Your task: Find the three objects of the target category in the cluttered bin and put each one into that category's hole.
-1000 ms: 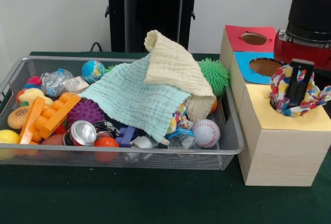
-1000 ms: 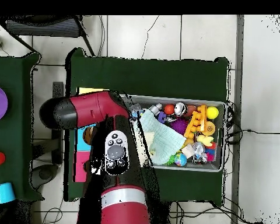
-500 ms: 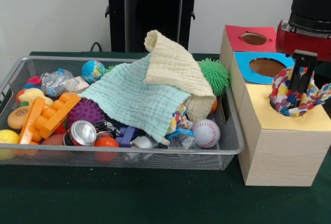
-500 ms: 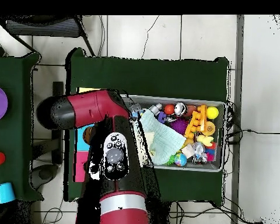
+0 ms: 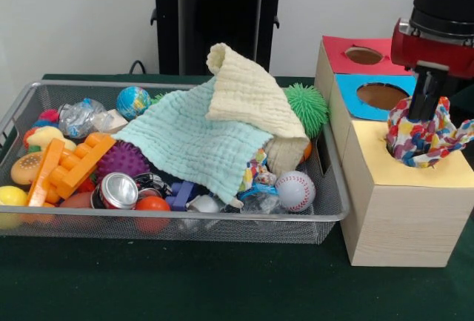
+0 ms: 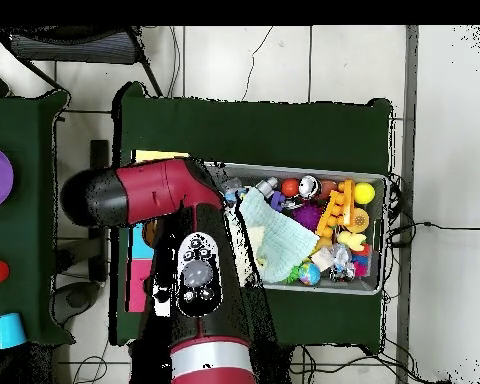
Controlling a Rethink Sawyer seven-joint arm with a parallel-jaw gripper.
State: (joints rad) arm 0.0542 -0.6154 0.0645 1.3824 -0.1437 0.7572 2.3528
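Far off to the left of the gripper [image 5: 428, 110]: wire bin [image 5: 326, 213] unchanged from a second ago, holding the orange toy blocks [image 5: 70, 165], the soda can [image 5: 118, 190], the purple spiky ball [image 5: 123, 158], the globe ball [image 5: 133, 101], the mint cloth [image 5: 196, 143] with the cream cloth [image 5: 248, 95] draped over it, the baseball [image 5: 295, 190] and the green spiky ball [image 5: 307, 107]. Nearer, just left of and behind the gripper: red-topped box [image 5: 358, 55] and blue-topped box [image 5: 378, 95], both holes open. Directly under the gripper: colourful patterned cloth [image 5: 422, 139], bunched in the hole of the yellow-topped box [image 5: 415, 202], much of it standing out above the rim as before. Gripper raised since a second ago, then sunk among the folds, now higher with only its lower end at the top of the bunch. Fingers pressed together; no visible pinch on the fabric. Overhead: red arm [image 6: 159, 190] over the boxes, partly hiding them.
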